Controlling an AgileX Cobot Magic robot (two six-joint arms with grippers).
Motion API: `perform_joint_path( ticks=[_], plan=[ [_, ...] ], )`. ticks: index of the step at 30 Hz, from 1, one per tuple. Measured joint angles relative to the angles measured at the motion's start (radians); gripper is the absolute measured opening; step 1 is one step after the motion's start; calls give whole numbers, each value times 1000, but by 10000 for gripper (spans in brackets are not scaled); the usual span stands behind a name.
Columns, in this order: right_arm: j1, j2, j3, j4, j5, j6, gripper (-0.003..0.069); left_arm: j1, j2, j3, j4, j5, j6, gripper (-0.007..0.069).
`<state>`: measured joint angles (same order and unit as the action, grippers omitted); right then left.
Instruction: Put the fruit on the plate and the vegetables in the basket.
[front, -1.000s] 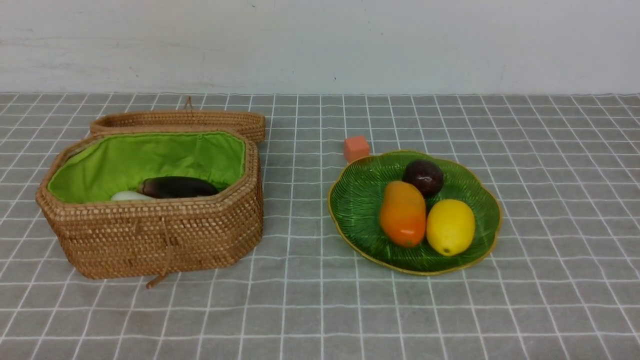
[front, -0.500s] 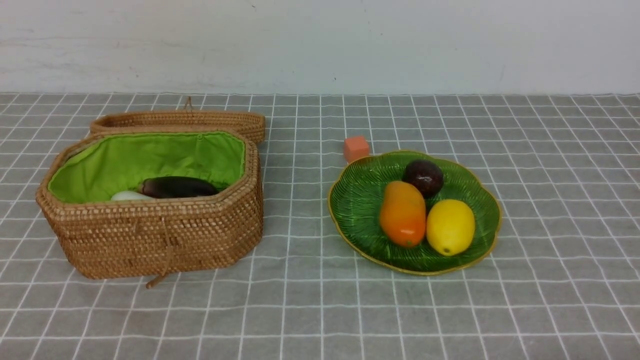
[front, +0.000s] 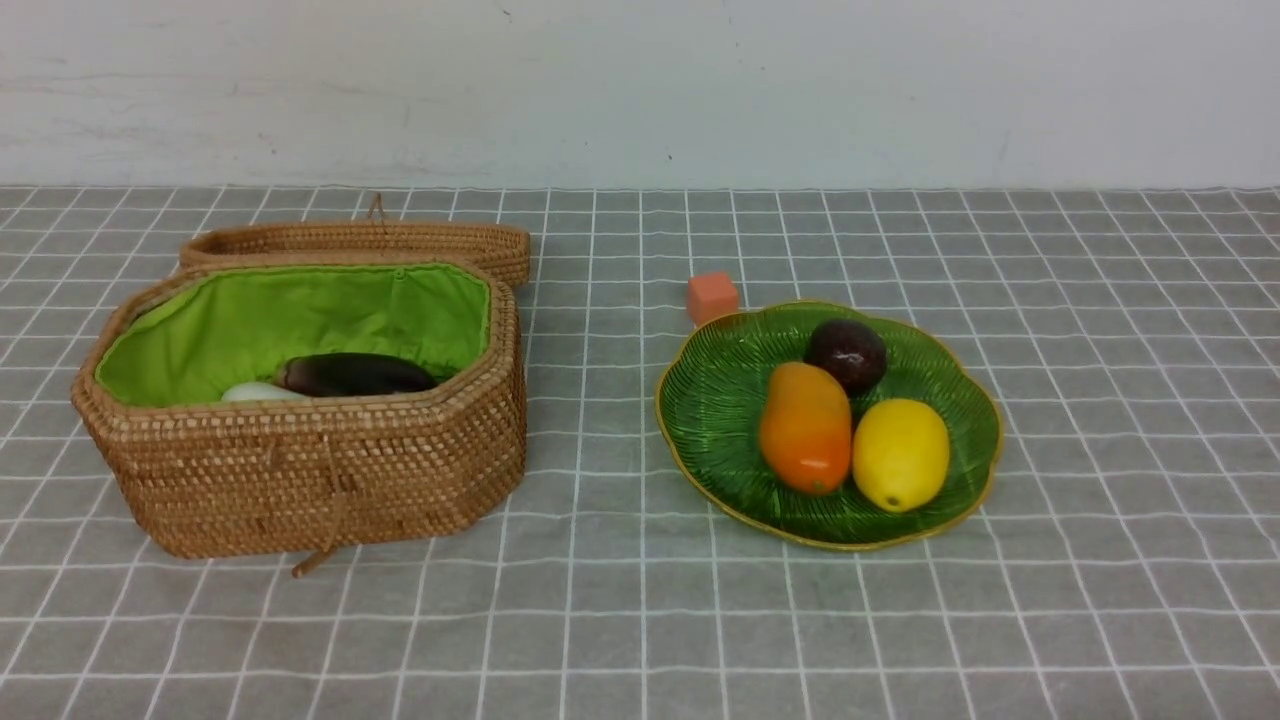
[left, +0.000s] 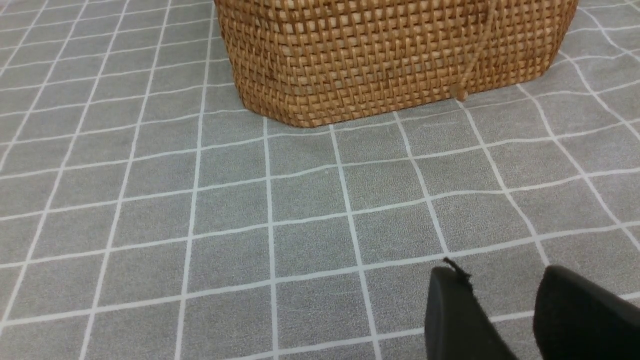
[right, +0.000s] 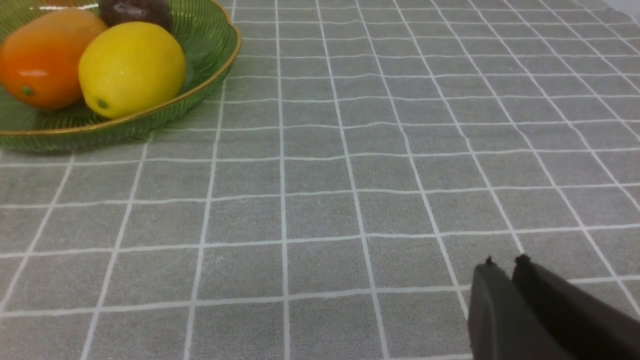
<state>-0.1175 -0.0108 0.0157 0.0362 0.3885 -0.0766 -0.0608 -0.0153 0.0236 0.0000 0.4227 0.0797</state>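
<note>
The green plate (front: 720, 400) holds the dark purple-brown ball (front: 847, 355), the orange mango (front: 805, 427) and the yellow lemon (front: 900, 453). The open woven basket (front: 300, 470) holds the dark eggplant (front: 355, 374) and the white radish (front: 260, 393); the red chili is hidden. No gripper shows in the front view. My left gripper (left: 500, 272) is open and empty over the cloth, short of the basket's wall (left: 390, 55). My right gripper (right: 505, 262) is shut and empty, apart from the plate (right: 210, 50), lemon (right: 131, 67) and mango (right: 45, 57).
A small orange cube (front: 712, 297) stands just behind the plate. The basket's lid (front: 360, 240) lies open behind the basket. A grey checked cloth (front: 620, 620) covers the table, and a white wall stands at the back.
</note>
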Motion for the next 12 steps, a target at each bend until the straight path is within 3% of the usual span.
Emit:
perform_joint_path(
  ticks=[12],
  plan=[
    [0,0,0,0,0,0,78,0,0,0,0,0,0,238]
  ],
)
